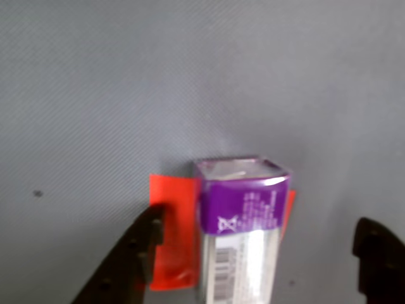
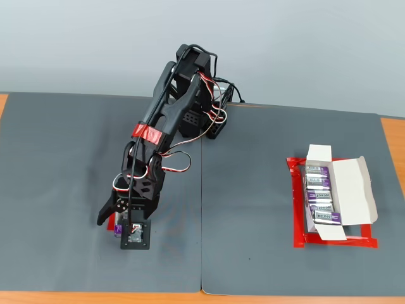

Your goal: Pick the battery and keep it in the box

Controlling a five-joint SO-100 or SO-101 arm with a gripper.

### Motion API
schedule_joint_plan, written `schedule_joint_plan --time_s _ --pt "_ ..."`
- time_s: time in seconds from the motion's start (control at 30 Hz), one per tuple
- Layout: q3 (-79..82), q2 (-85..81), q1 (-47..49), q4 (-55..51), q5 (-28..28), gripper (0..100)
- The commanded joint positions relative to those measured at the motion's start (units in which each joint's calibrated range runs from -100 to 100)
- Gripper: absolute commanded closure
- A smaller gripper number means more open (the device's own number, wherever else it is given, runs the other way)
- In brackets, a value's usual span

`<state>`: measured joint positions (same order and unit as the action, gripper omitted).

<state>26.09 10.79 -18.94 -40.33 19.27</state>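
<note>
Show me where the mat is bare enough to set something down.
The widest bare stretch of the mat lies between the arm and the box. The far left of the mat is bare too. It is crowded at the open end effector around the battery, and inside the box.

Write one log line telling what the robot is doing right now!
phase: reaching | gripper: open, fingers either side of battery | battery: on red tape patch, not lifted | box: open, right side of fixed view
</note>
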Motion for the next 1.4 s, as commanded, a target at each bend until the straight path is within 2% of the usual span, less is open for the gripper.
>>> schedule_joint_plan --time_s 0.0,0.2,0.43,0.57,0.97,1.37 --pt "-1.71 -0.40 -0.64 -0.73 0.03 67" --pt "-1.62 -0.49 -0.64 -0.73 0.14 68" --pt "-1.62 -0.49 -0.72 -0.73 0.14 89" --pt "-1.62 -0.49 -0.72 -0.73 0.14 95" --pt "-2.16 -1.42 -1.31 -0.73 -0.43 96" --pt "-2.43 -14.39 2.27 -2.12 -4.29 96"
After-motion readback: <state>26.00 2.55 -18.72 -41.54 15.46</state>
